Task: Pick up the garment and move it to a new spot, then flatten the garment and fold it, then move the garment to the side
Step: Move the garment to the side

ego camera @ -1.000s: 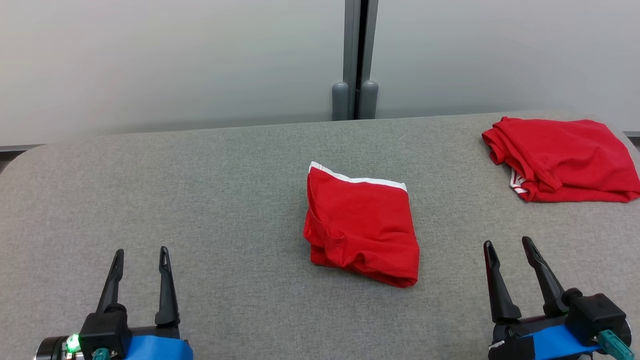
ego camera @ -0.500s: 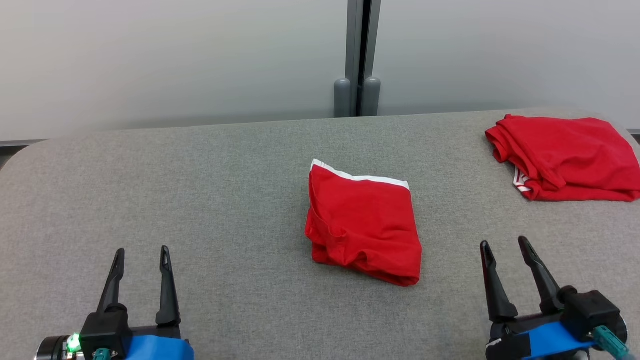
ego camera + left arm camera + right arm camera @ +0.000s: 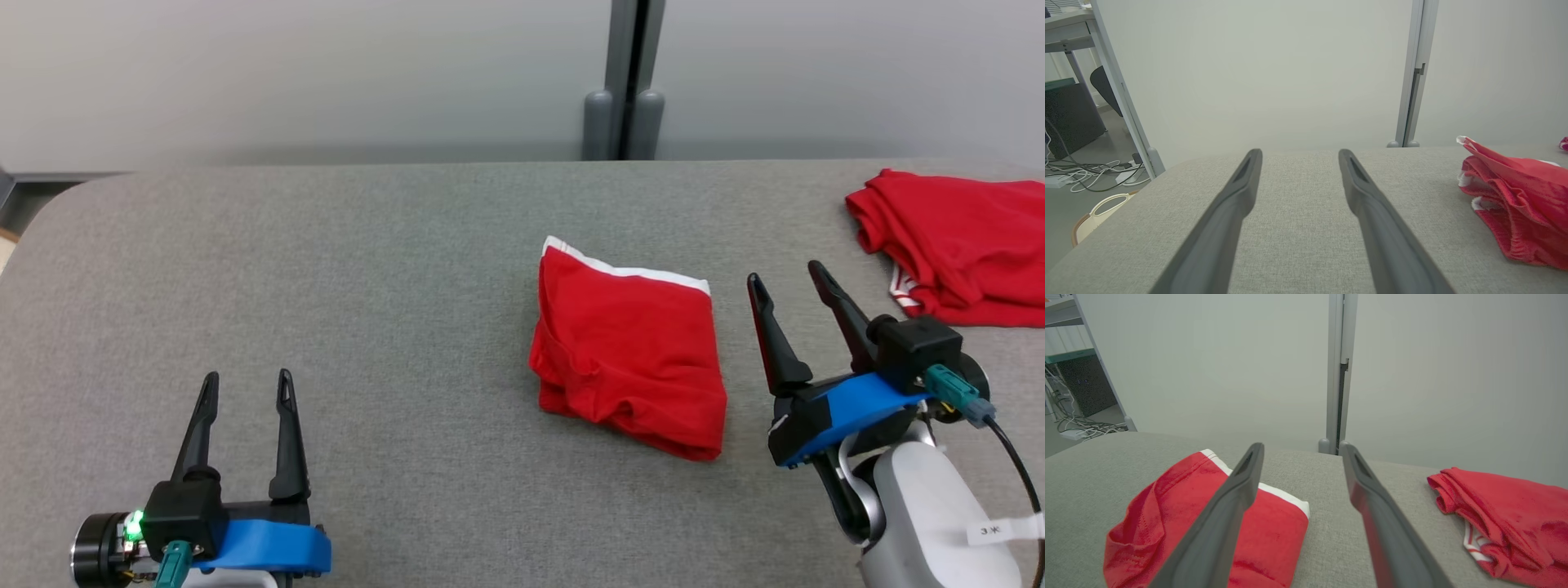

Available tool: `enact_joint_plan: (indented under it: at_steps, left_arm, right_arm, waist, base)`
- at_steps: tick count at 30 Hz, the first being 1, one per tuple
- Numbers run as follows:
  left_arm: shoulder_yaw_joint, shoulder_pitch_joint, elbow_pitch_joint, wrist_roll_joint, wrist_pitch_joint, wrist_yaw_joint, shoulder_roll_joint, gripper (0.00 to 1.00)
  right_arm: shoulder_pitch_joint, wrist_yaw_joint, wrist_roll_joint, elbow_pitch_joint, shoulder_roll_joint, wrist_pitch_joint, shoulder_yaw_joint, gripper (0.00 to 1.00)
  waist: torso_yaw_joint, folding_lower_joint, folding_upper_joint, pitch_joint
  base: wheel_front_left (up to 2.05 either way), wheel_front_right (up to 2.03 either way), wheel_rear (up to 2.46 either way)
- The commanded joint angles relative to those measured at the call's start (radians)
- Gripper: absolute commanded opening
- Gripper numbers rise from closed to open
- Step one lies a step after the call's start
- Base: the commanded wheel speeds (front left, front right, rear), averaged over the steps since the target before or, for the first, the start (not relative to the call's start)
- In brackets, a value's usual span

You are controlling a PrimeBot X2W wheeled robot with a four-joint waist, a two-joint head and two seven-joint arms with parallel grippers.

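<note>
A folded red garment (image 3: 629,351) with a white waistband lies in the middle of the grey table (image 3: 367,269). It also appears in the right wrist view (image 3: 1167,526) and at the right of the left wrist view (image 3: 1519,204). My right gripper (image 3: 785,273) hovers open just right of the garment, its fingers empty and pointing up the view. My left gripper (image 3: 247,377) rests open at the lower left, far from the garment, with nothing between its fingers (image 3: 1237,204).
A second red garment (image 3: 955,245) lies bunched at the table's far right edge, also in the right wrist view (image 3: 1502,518). A pale wall with a grey post (image 3: 624,82) stands behind the table. Cables and a basket (image 3: 1102,204) are on the floor past the table's left end.
The head camera has shifted, moving the whole scene right. My right gripper has moved forward, closer to the garment's right side. The left gripper and garment stay put.
</note>
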Motion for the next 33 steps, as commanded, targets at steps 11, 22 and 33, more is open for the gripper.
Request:
enact_joint_plan:
  at_steps: [11,22,33]
  left_arm:
    - [-0.015,-0.070,0.009,-0.012,-0.004,-0.003,-0.007,1.00]
    - [-0.016,-0.091,0.019,-0.010,-0.004,-0.005,-0.010,1.00]
    - [-0.017,-0.095,0.026,-0.022,-0.004,-0.004,-0.014,1.00]
  right_arm:
    - [-0.118,0.000,0.015,0.307,-0.002,-0.021,0.020,1.00]
    - [-0.157,0.000,0.034,0.556,0.031,-0.060,0.029,1.00]
    - [-0.196,0.000,0.113,0.631,0.059,-0.076,0.074,0.00]
  waist:
    - [0.084,0.0000,0.0000,0.092]
    - [0.106,0.0000,0.0000,0.109]
    - [0.107,0.0000,0.0000,0.111]
  base:
    - [0.00,0.00,0.00]
    - [0.00,0.00,0.00]
    - [0.00,0.00,0.00]
